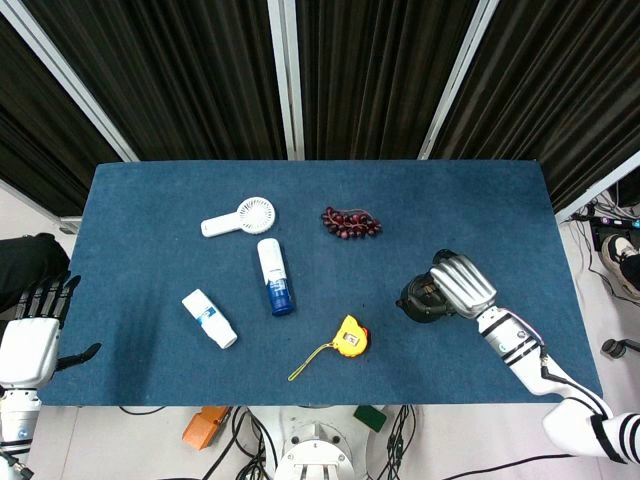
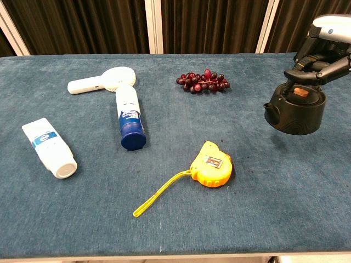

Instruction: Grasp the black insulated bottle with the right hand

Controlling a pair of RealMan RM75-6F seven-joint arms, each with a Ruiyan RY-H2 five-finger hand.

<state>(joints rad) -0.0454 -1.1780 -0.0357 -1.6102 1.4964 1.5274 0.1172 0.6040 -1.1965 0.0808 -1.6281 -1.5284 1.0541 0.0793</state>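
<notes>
Right hand: our right hand (image 2: 323,46) is curling its fingers over the top of the black insulated bottle (image 2: 294,109), gripping it near the lid.
Bottle: it is held upright above the right end of the counter (image 1: 150,230); in the chest view its base is looking slightly raised.
Left hand: our left hand (image 1: 30,335) is hanging off the counter's left edge, fingers apart, holding nothing.
Progress: we are judging the grasp essentially made; the hold is firm and the bottle is off the counter.
Bystanders: grapes (image 2: 203,81) and yellow tape measure (image 2: 211,166) are lying well apart from the bottle.
</notes>
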